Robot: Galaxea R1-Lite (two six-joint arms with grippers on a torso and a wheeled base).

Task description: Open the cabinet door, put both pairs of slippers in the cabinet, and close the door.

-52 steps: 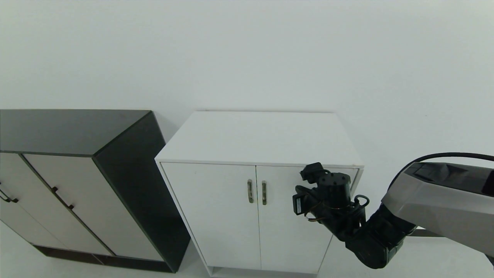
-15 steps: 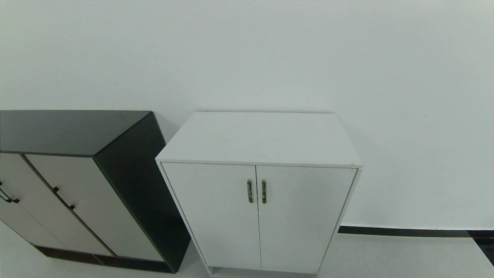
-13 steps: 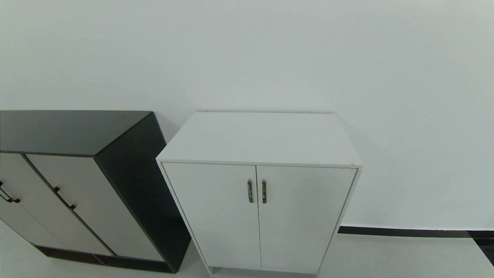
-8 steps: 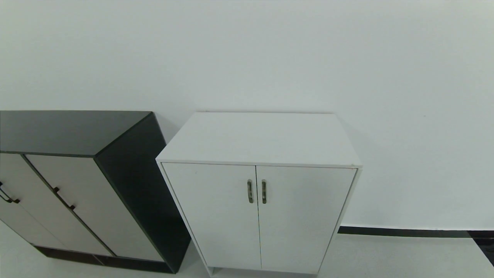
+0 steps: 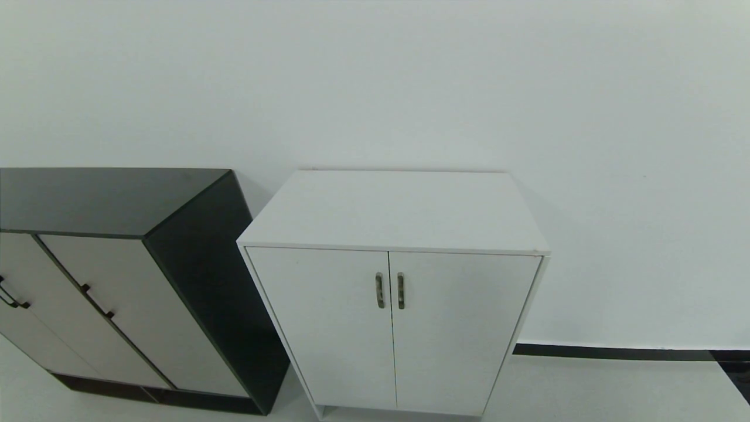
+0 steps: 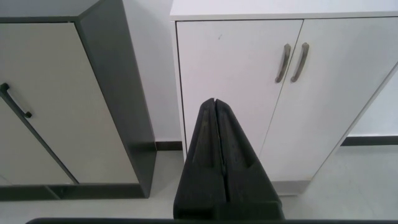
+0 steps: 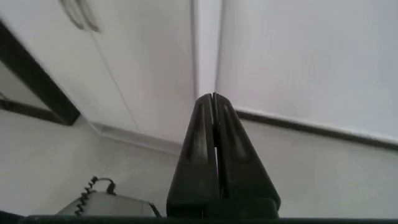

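The white cabinet [image 5: 392, 328] stands against the wall with both doors closed; its two metal handles [image 5: 389, 291] meet at the centre seam. In the left wrist view the same cabinet [image 6: 249, 93] and its handles [image 6: 291, 62] face me, with my left gripper [image 6: 215, 102] shut and empty, held low in front of the left door. My right gripper [image 7: 213, 98] is shut and empty, low beside the cabinet's right corner [image 7: 205, 56], pointing at the wall and floor.
A dark cabinet [image 5: 176, 281] with pale doors and black handles stands just left of the white one, also seen as the dark cabinet [image 6: 74, 99] from the left wrist. A black baseboard [image 5: 615, 353] runs along the wall at right. Pale floor [image 7: 323, 180] lies open to the right.
The right arm, which stood in front of the cabinet's right door 3.5 s ago, has dropped out of the head view. Over the last second only the right arm has moved.
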